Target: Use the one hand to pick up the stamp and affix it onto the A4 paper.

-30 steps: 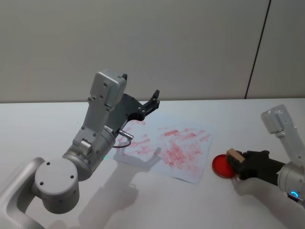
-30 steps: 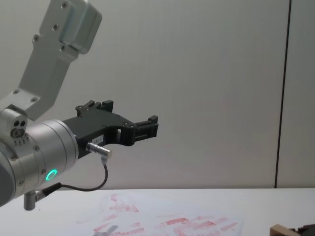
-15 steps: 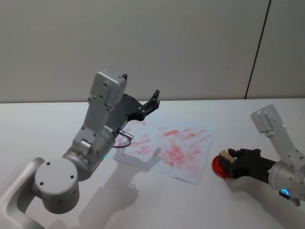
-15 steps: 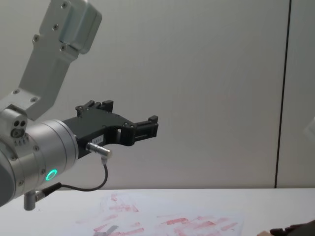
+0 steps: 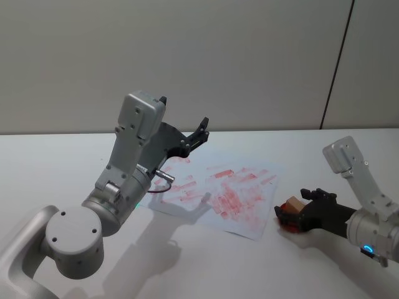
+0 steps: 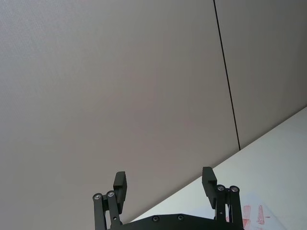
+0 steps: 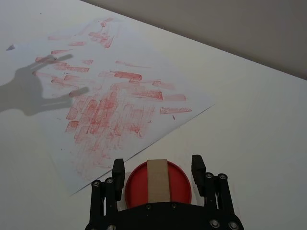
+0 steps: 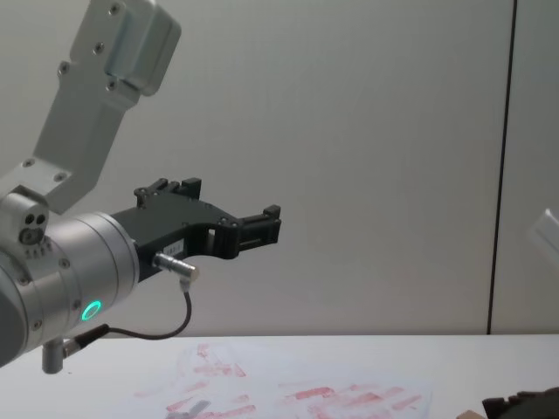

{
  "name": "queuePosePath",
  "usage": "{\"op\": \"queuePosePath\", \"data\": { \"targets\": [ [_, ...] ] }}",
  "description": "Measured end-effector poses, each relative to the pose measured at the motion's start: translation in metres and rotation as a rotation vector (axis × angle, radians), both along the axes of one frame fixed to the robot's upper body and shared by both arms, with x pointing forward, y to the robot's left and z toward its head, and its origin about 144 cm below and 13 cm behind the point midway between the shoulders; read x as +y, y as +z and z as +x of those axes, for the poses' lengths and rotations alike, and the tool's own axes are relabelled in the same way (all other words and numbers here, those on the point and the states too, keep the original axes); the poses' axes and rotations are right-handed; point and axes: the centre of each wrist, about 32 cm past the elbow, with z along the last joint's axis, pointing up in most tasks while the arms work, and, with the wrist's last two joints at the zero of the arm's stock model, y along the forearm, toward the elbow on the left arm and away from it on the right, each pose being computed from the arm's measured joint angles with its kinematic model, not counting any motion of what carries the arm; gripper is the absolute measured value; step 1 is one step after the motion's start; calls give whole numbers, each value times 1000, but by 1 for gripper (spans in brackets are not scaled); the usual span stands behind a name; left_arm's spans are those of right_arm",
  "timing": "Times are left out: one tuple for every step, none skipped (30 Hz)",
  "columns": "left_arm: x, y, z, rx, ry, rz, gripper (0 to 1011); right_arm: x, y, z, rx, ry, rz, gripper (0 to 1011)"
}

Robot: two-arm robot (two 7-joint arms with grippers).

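The right gripper (image 7: pixel 158 168) sits low over the white table (image 5: pixel 56 162), its fingers (image 7: pixel 197 165) spread either side of the stamp (image 7: pixel 158 179) without touching it. The stamp rests on a red ink pad (image 7: pixel 181 179) just beside the A4 paper (image 5: pixel 221 193). The left gripper (image 5: pixel 187 134) hangs raised, fingers parted.

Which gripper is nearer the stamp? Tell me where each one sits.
Right. The right gripper straddles the stamp over the red ink pad, fingers open either side. The left gripper hangs raised beyond the A4 paper, far off.
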Motion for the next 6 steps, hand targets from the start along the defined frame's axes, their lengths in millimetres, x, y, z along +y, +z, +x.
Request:
{"op": "queuePosePath", "data": {
  "targets": [
    [0, 0, 0, 0, 0, 0, 1001, 0, 0, 0, 0, 0, 0, 828],
    [0, 0, 0, 0, 0, 0, 1001, 0, 0, 0, 0, 1, 0, 880],
    [0, 0, 0, 0, 0, 0, 1001, 0, 0, 0, 0, 1, 0, 890],
    [0, 0, 0, 0, 0, 0, 1001, 1, 0, 1, 0, 1, -1, 914],
    [0, 0, 0, 0, 0, 0, 1001, 1, 0, 1, 0, 1, -1, 958],
    [0, 0, 0, 0, 0, 0, 1001, 1, 0, 1, 0, 1, -1, 991]
  ]
}}
